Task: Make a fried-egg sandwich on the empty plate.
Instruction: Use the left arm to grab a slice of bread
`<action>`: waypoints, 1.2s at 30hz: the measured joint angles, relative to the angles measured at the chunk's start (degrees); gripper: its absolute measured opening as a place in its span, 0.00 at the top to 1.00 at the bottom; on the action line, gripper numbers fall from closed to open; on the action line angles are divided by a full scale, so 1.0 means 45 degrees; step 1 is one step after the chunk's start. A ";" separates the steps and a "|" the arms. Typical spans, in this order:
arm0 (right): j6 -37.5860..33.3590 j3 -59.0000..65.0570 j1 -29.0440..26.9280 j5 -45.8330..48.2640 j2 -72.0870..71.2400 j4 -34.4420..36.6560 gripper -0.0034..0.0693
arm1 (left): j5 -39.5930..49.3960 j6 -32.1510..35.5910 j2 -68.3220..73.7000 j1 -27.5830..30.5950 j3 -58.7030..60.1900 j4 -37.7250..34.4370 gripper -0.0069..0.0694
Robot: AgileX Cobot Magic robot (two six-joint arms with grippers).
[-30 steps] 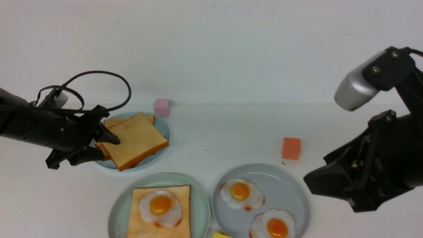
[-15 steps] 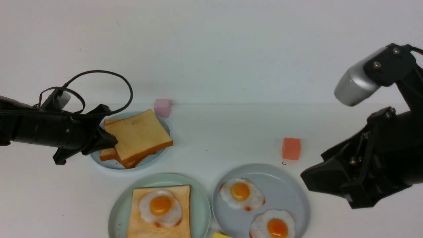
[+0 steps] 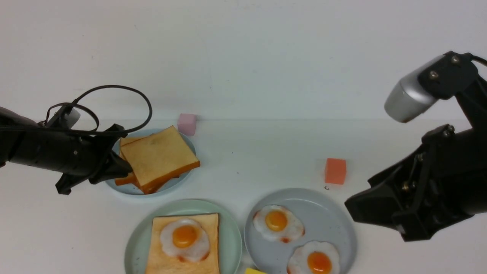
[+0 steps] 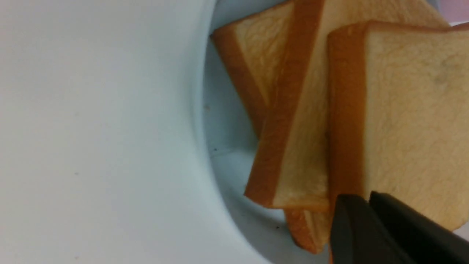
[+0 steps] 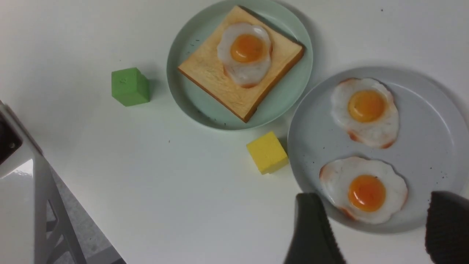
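The mint-green plate (image 3: 231, 243) at the front holds one toast slice (image 3: 159, 262) with a fried egg (image 3: 185, 239) on top; the right wrist view shows them too, the plate (image 5: 187, 99) and egg (image 5: 246, 51). Further back on the left, a small pale-blue plate (image 3: 125, 190) carries a stack of loose toast. My left gripper (image 3: 123, 165) is nearly shut beside the top slice (image 3: 159, 158), which sits askew on the stack. In the left wrist view the black fingers (image 4: 351, 227) are together beside that slice (image 4: 414, 121). My right gripper (image 5: 377, 227) hangs open and holds nothing.
A grey-blue plate (image 3: 335, 228) at the front right holds two fried eggs (image 5: 366, 110) (image 5: 366, 190) below my right gripper. Small cubes lie around: pink (image 3: 186, 124) at the back, orange (image 3: 335, 171) right of centre, yellow (image 5: 267, 152) between the plates, green (image 5: 130, 87).
My left gripper has closed beside the top toast slice, and the slice has shifted back and to the right on the stack. The right arm has barely moved.
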 joint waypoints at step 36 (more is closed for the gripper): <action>0.0000 0.0000 0.0000 0.0147 0.0000 0.0595 0.37 | 0.1417 0.3628 0.0573 0.0607 -0.0302 -0.2889 0.90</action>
